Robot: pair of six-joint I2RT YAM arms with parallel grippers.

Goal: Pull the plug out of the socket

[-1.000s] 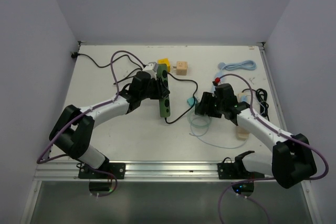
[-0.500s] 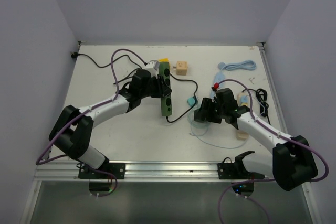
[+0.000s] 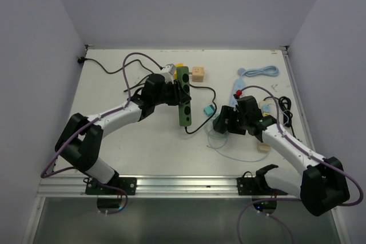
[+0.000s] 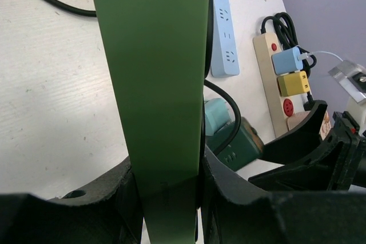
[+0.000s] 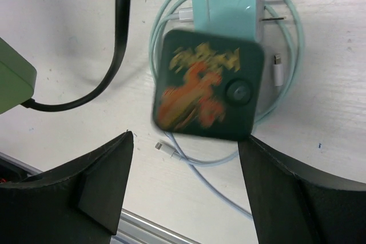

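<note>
Step in hand: judged to be the release after separation. The plug (image 5: 207,91) sits clear of the socket (image 3: 183,96), so the pull itself looks done.
Socket: dark green strip over the far middle of the counter (image 3: 148,147), its row of outlets facing up. No cube stands on that row in the top view. It is lifted, not resting.
Left pincer (image 4: 168,187): clamped across the narrow body of the socket.
Right pincer (image 5: 184,152): jaws wide, a gap on each side of the plug, nothing held.
Plug: dark square cube with an orange motif, blurred in the right wrist view. It lies over a pale cable (image 5: 278,67) and just beside a teal charger (image 5: 229,4) with two bare prongs. The socket's end shows only at the left edge there, with its black cord (image 5: 121,27) running past.
Next move: by judgement, the right arm backs away without snagging the pale cable. The left arm then sets the socket down and opens.
Writing: none legible. The orange motif is smeared. Faint pale marks on a dark green cube (image 4: 243,147), likely the same plug, are too small to read. The light blue strip (image 4: 224,32) shows only slots, and the beige strip (image 4: 267,55) shows red buttons.
</note>
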